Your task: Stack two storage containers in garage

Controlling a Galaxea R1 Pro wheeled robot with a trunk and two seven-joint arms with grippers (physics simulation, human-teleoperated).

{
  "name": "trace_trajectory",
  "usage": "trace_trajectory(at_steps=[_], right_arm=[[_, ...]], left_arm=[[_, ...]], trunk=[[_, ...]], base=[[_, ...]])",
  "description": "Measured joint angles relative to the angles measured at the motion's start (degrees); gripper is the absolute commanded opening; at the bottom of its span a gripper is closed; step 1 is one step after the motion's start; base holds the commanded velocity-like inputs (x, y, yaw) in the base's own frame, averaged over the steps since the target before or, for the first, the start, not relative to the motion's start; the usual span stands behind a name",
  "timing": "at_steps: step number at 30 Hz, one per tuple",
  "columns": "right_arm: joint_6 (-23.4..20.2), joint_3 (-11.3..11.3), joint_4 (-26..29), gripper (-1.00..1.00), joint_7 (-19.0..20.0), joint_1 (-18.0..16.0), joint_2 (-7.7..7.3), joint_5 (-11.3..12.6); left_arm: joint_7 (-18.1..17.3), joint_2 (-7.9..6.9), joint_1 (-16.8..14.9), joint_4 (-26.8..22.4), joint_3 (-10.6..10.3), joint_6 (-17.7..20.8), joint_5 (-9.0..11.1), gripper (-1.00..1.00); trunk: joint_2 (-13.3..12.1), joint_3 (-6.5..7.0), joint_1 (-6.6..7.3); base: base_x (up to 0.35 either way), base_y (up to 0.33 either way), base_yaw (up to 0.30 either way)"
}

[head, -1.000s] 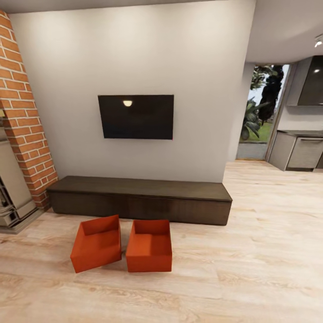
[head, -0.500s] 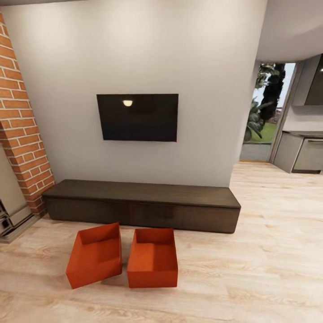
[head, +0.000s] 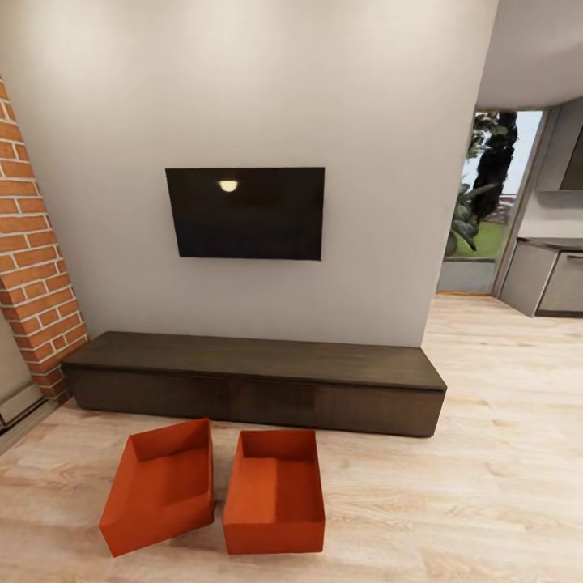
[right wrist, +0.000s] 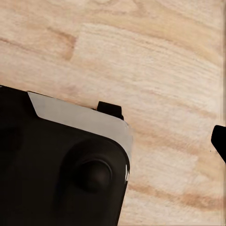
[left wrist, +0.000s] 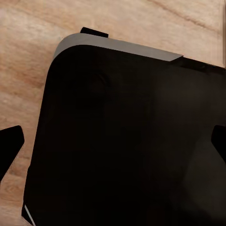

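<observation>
1. While your head camera looks across the living room, you have the two storage containers side by side on the light wood plank floor (head: 486, 486): the left container (head: 159, 488) is turned at an angle, and the right container (head: 274, 494) sits square to you.
2. Both are open-topped and upright, very close to each other at their near corners, just in front of the long low dark-brown bench (head: 255, 380), which carries nothing.
3. Above that bench you see the black wall screen (head: 244, 213) on the pale wall, with the red-brick fireplace (head: 32, 267) at your left and a glazed opening with greenery at your right.
4. Your left claw (left wrist: 113, 141) shows as two dark fingertips at opposite edges of its wrist view, spread wide, holding nothing, over the robot's black base (left wrist: 122, 141) and the plank floor.
5. Of your right claw, one dark fingertip (right wrist: 220, 141) shows at the picture's edge, so you cannot tell its spread; below it lie the base's corner and bare planks.
6. Neither wrist view places a container near a claw; both bins lie ahead of you.
</observation>
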State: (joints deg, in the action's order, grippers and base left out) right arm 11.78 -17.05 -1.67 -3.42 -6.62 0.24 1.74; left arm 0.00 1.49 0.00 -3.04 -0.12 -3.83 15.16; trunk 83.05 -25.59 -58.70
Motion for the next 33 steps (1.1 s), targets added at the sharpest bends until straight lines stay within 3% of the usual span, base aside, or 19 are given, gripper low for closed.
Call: trace_trajectory(at_steps=[33], right_arm=[[0.04,0.00,0.00,1.00,-0.06,0.01,-0.02,0.01]], left_arm=[[0.00,0.00,0.00,0.00,-0.05,-0.21,0.00,1.00]], trunk=[[0.00,0.00,0.00]], base=[[0.322,0.000,0.000]])
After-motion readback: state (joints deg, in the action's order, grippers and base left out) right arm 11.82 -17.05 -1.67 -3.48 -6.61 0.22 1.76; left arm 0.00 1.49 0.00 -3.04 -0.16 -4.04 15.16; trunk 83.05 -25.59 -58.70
